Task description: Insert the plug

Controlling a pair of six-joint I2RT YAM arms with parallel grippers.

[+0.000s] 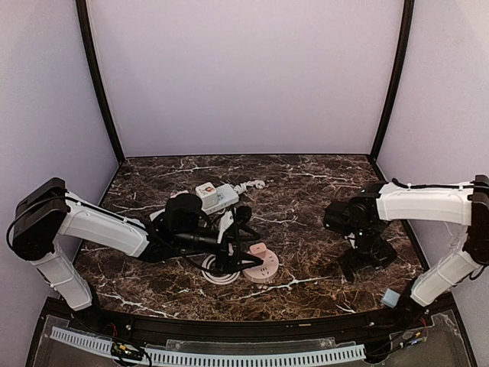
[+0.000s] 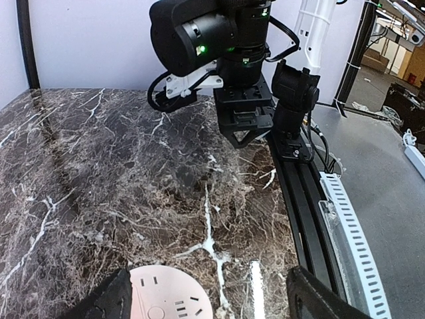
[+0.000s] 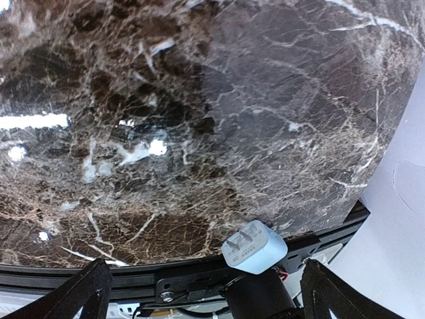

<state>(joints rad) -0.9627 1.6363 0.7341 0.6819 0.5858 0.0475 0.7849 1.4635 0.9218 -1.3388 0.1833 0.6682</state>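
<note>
One plug (image 3: 254, 247) — right wrist, not left

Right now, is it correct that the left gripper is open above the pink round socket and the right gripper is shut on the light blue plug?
Not quite: the right gripper is open, not shut on the light blue plug, which lies free at the table edge in the right wrist view. The left gripper is indeed open above the pink round socket.

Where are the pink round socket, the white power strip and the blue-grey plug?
pink round socket (image 1: 263, 262), top external view, its top face.
white power strip (image 1: 216, 196), top external view, its body.
blue-grey plug (image 3: 257, 250), right wrist view, its upper face.
</note>
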